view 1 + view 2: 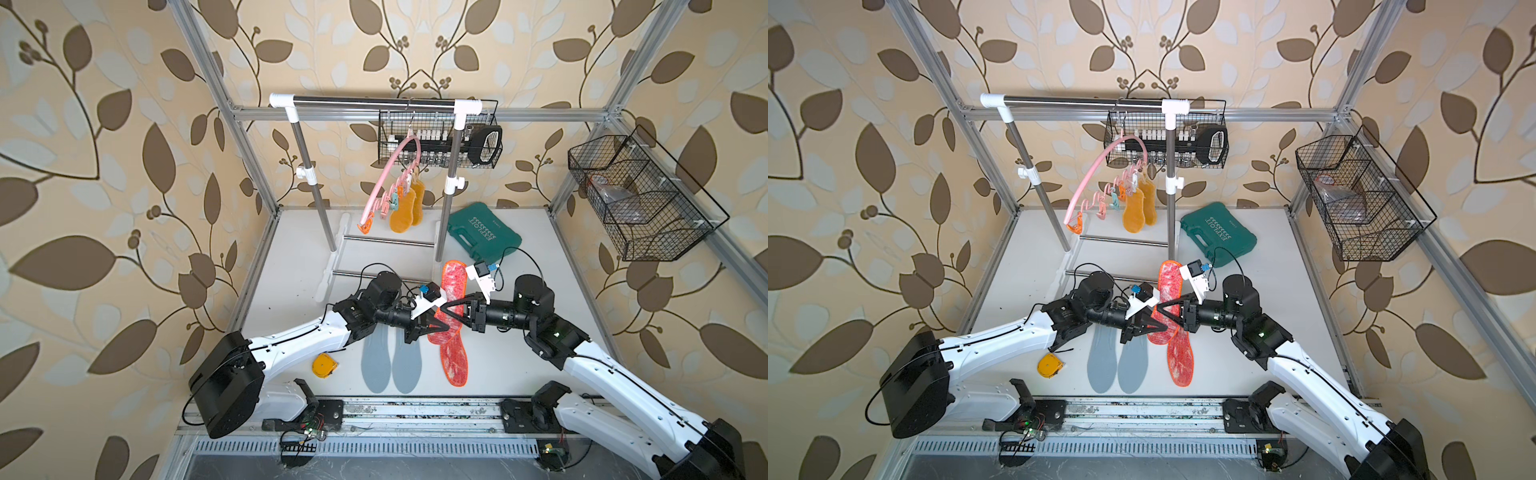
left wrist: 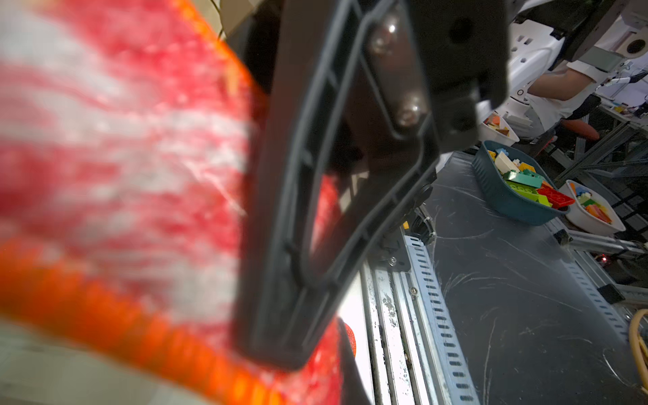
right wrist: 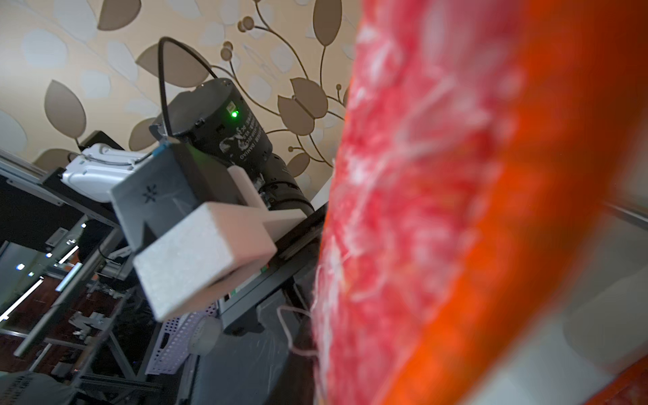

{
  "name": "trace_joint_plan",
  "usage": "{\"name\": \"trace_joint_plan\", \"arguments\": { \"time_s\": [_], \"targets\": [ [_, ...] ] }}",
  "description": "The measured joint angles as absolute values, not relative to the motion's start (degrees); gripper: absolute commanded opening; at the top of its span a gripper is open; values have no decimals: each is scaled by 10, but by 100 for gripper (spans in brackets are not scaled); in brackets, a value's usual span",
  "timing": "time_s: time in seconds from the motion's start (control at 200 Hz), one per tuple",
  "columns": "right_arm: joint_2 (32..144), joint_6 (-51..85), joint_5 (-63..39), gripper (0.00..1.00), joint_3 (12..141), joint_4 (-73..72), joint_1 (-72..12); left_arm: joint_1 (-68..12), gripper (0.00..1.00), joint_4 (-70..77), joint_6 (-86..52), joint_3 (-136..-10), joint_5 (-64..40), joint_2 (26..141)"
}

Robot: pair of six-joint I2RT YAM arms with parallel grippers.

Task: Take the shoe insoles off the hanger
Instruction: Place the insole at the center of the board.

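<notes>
Two robot arms meet above a white worktop (image 1: pixel 291 270). The left gripper (image 1: pixel 444 328) is clenched on a red insole (image 1: pixel 454 286), held tilted in the air. The right gripper (image 1: pixel 444 309) lays a finger flat across it; whether it has clamped, I cannot tell. Its mate (image 1: pixel 455 365) and two grey insoles (image 1: pixel 376 365) lie on the worktop. Two yellow insoles (image 1: pixel 402 212) hang clipped to the pink hanger (image 1: pixel 384 178) at the back. This looks like a handover. Next, probably, one gripper lets go and the insole is laid beside its mate.
</notes>
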State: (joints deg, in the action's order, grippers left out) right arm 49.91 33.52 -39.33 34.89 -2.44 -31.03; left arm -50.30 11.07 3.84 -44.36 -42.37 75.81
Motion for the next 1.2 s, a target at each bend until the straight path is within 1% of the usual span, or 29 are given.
{"name": "trace_joint_plan", "arguments": {
  "time_s": [0.05, 0.105, 0.175, 0.215, 0.285, 0.47, 0.515, 0.605, 0.725, 0.805, 0.935, 1.045, 1.2],
  "targets": [
    [499, 327, -387, 0, 349, -21, -310, -503, 12, 113, 33, -445, -424, 762],
    [499, 316, -378, 0, 350, -10, -311, -503, 16, 113, 29, -445, -423, 764],
    [501, 297, -363, 0, 357, 19, -311, -503, 32, 105, 31, -445, -418, 766],
    [503, 286, -360, 0, 363, 36, -311, -503, 42, 101, 29, -446, -411, 766],
    [514, 264, -361, 0, 378, 67, -311, -503, 49, 90, 29, -450, -401, 766],
    [577, 201, -340, 0, 439, 189, -311, -503, 53, 54, 47, -452, -342, 762],
    [596, 188, -328, 3, 456, 221, -311, -503, 54, 45, 51, -451, -320, 760],
    [625, 172, -293, 3, 477, 272, -311, -503, 57, 40, 59, -444, -261, 753],
    [659, 167, -241, 3, 492, 330, -304, -503, 58, 40, 56, -428, -156, 751],
    [674, 170, -213, 2, 492, 352, -293, -503, 60, 46, 46, -410, -90, 751],
    [691, 177, -187, 2, 484, 368, -266, -503, 70, 60, 30, -370, -6, 750],
    [720, 181, -168, 0, 469, 371, -248, -503, 72, 67, 14, -343, 59, 748],
    [779, 187, -145, 0, 455, 375, -247, -503, 72, 77, 1, -333, 115, 731]
  ]
}}
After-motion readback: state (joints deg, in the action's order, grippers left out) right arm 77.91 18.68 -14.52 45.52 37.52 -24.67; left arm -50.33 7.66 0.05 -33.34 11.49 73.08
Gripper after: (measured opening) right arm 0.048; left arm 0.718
